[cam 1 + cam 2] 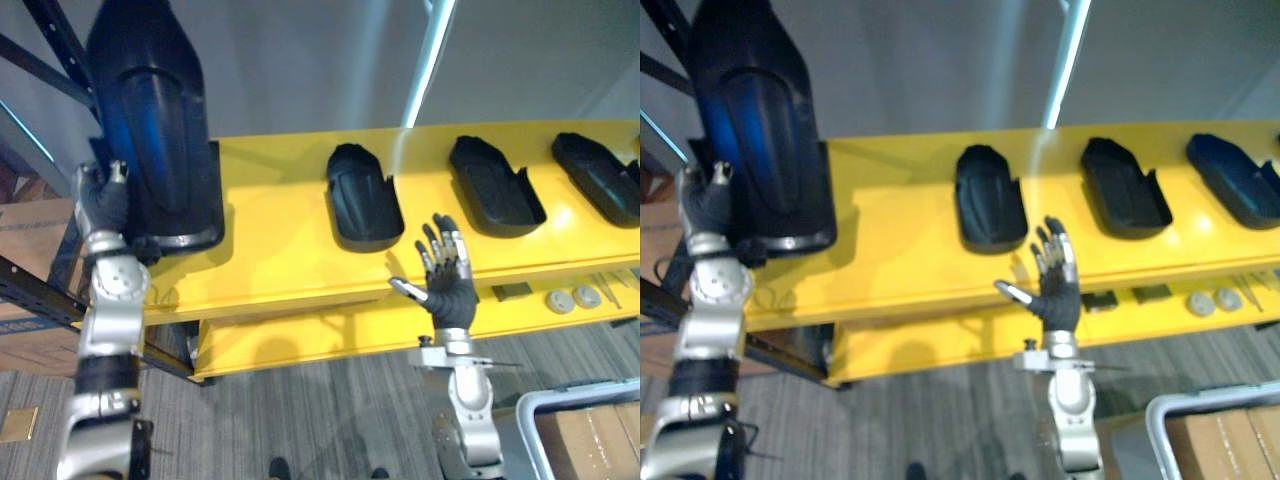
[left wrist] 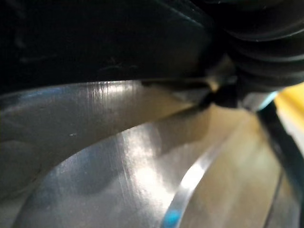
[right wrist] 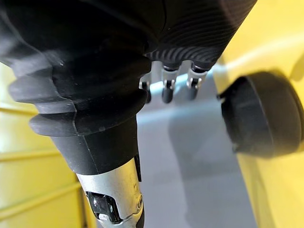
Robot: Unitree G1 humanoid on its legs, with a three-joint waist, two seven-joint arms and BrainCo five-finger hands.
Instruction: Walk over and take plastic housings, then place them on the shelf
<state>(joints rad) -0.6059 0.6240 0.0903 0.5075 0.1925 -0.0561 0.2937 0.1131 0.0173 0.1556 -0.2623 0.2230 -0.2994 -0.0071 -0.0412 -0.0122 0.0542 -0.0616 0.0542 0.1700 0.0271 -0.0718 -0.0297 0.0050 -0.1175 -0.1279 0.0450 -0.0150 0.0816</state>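
The left hand (image 1: 103,205) is seen closed on the side edge of a large black plastic housing (image 1: 155,130), which is held upright with its lower end over the left end of the yellow shelf (image 1: 270,250). Whether that end rests on the shelf cannot be told. The right hand (image 1: 447,280) is held up in front of the shelf's front edge, its fingers spread wide and nothing held in it.

Three more black housings are laid flat on the top board, well apart from each other: one near the middle (image 1: 362,198), one to its right (image 1: 495,185) and one at the right end (image 1: 600,175). The yellow surface is glossy, and light is reflected on it.

On the lower yellow board (image 1: 330,335), two small dark blocks (image 1: 511,292) and two pale round discs (image 1: 560,300) are seen. A grey striped carpet floor (image 1: 300,420) is spread below. A plain grey wall (image 1: 300,60) is seen behind the shelf, crossed by a pale slanting pole (image 1: 430,60). A dark metal rack (image 1: 40,62) and cardboard boxes (image 1: 25,280) are placed at the left, and a grey bin (image 1: 530,420) holding cardboard is seen at the lower right.
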